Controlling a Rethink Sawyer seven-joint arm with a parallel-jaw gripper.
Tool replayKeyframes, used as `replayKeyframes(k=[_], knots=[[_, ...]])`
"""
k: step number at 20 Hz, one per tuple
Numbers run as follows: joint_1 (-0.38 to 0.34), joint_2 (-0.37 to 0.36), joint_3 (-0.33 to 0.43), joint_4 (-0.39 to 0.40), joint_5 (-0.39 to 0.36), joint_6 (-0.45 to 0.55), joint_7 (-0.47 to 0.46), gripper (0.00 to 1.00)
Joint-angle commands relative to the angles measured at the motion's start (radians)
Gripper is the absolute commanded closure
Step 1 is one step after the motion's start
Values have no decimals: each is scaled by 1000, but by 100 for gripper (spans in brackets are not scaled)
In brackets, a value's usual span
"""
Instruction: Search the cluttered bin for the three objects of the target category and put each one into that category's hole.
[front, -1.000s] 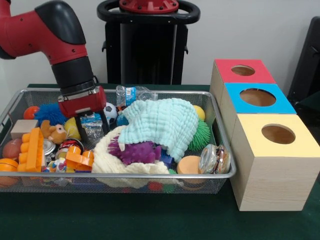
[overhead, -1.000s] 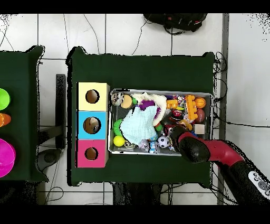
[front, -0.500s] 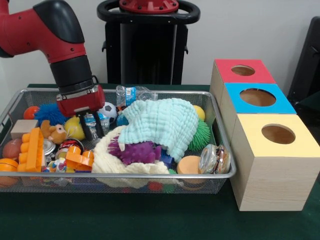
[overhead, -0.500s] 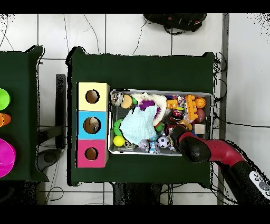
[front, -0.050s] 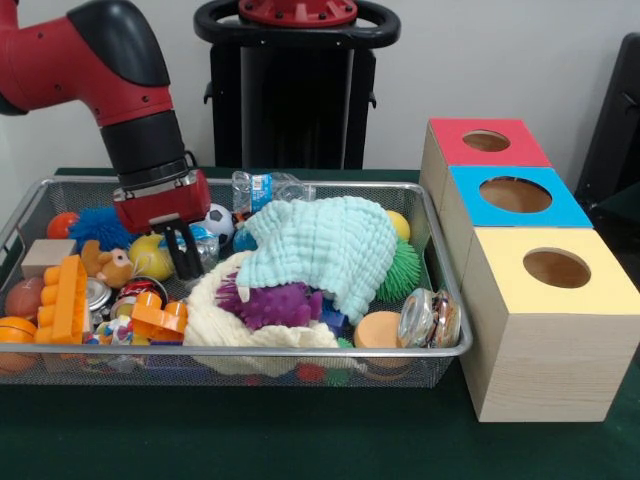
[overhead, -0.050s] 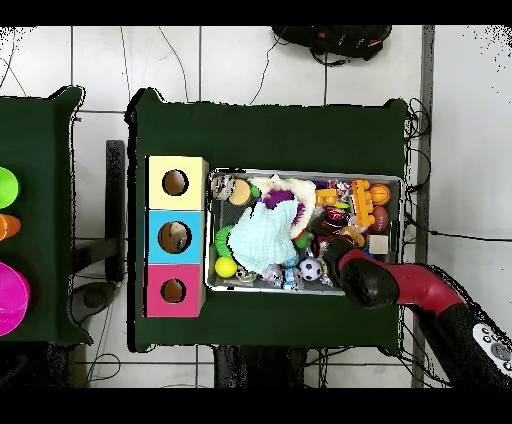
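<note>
Over the last second the claw (front, -0.050s: 183, 250) goes from straddling the small crumpled water bottle (front, -0.050s: 205, 247) with its fingers spread to standing pressed together, nothing visibly pinched; the bottle now lies just beside its tips and looks missed. I judge no pick is made, and which category is wanted I cannot tell.

Nearest in the wire bin (front, -0.050s: 300, 352) on the worktop (front, -0.050s: 300, 430) sit an orange sponge (front, -0.050s: 378, 329), a glass jar (front, -0.050s: 428, 318) and orange blocks (front, -0.050s: 62, 298). Behind them lie the cream cloth (front, -0.050s: 215, 320) with a purple spiky toy (front, -0.050s: 270, 303), then the mint cloth (front, -0.050s: 325, 250), a yellow duck (front, -0.050s: 143, 255) and a soccer ball (front, -0.050s: 217, 222). A second bottle (front, -0.050s: 262, 187) lies at the far rim.

Beside the bin stand the yellow box (front, -0.050s: 550, 330), the blue box (front, -0.050s: 515, 200) and the red box (front, -0.050s: 485, 145); the holes show nothing I can make out.
</note>
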Motion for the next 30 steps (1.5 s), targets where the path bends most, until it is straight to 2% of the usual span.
replayKeyframes(k=[1, 5, 9, 10, 13, 17, 23, 30], knots=[[34, -24, 34, -66, -17, 127, -140, 100], [31, -11, 32, -71, -7, 127, -132, 100], [38, -21, 16, -58, -26, 85, -100, 100], [47, -37, 2, -47, -23, 83, -79, 0], [75, -96, -38, -24, 7, 141, -49, 0], [65, -154, -50, 5, 74, 262, -75, 0], [30, -135, -34, 9, 87, 287, -103, 0], [48, -98, -37, 9, 57, 256, -85, 0]])
